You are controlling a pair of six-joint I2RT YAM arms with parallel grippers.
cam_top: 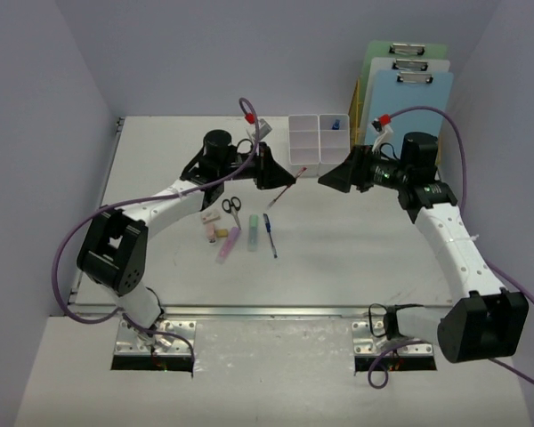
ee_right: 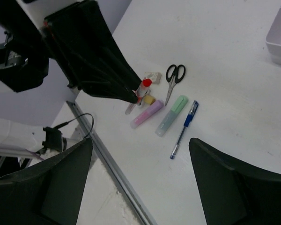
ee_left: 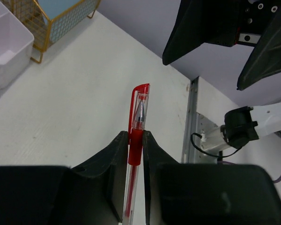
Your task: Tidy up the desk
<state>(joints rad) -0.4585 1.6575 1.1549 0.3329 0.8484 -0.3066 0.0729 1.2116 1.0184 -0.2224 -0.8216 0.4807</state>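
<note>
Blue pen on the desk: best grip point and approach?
Take the blue pen mid-barrel, from straight above, closing across its width. It lies flat on the desk, long and thin, with a gap to the green highlighter beside it, likely room for a finger.

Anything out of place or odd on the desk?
Nothing spilled or damaged. Loose stationery lies at mixed angles on the desk, outside the organizer box: scissors, purple highlighter, green highlighter, blue pen. The left end effector holds a red pen.
</note>
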